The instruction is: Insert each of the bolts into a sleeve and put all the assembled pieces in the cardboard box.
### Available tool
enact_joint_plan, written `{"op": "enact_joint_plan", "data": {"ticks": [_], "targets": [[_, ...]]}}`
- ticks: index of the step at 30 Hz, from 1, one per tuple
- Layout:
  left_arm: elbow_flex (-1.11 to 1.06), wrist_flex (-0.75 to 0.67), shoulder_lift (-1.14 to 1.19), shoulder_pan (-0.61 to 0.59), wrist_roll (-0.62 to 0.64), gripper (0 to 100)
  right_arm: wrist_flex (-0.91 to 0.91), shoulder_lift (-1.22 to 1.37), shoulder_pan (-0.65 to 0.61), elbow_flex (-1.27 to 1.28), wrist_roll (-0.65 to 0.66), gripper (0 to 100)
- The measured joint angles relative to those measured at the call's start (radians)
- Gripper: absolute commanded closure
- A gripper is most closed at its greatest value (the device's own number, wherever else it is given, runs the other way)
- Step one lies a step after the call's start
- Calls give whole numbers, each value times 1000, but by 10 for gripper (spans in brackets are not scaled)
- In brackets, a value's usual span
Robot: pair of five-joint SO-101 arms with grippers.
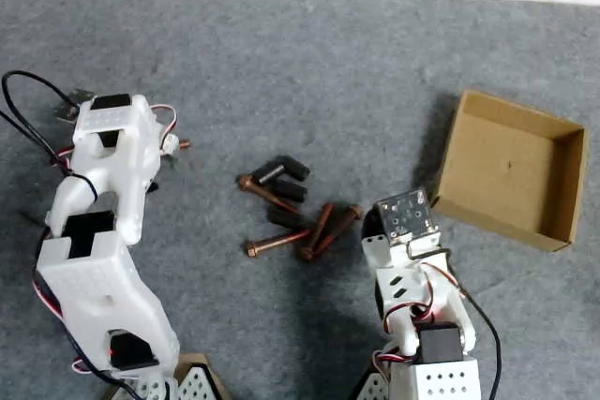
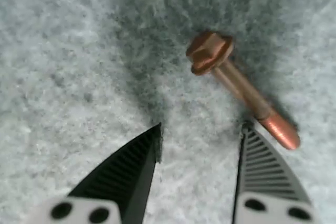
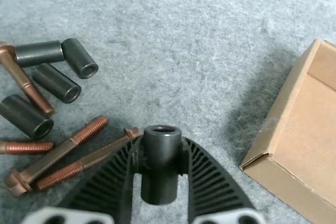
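While my left arm hid most of the copper-coloured metal hex-head bolt (image 2: 236,85) from above, my left gripper (image 2: 201,127) stood partly open and empty beside it. My right gripper (image 3: 160,145) clamped one black cylindrical metal sleeve (image 3: 159,174). Four more sleeves (image 3: 56,82) and four more bolts (image 3: 58,153) lay piled on the grey felt worktop (image 1: 328,72), apart from the open brown cardboard box (image 1: 511,166).

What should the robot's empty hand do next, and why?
Probably shift the left hand over the bolt and shut on it: it is open, the bolt lies off to one side of it, and the right hand holds a sleeve ready.
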State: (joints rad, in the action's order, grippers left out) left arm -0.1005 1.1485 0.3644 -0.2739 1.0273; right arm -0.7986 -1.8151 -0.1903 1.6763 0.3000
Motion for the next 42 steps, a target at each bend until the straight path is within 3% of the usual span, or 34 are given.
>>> {"op": "enact_joint_plan", "data": {"ticks": [10, 16, 30, 36, 42], "targets": [[0, -34, -196, 0, 0, 772, 0, 0, 0, 0, 0, 995], [0, -178, -40, 0, 49, 772, 0, 0, 0, 0, 0, 995], [0, -253, 35, -21, 74, 772, 0, 0, 0, 0, 0, 995], [5, -269, 91, -55, 172, 772, 0, 0, 0, 0, 0, 995], [28, -279, 135, -63, 186, 774, 0, 0, 0, 0, 0, 995]]}}
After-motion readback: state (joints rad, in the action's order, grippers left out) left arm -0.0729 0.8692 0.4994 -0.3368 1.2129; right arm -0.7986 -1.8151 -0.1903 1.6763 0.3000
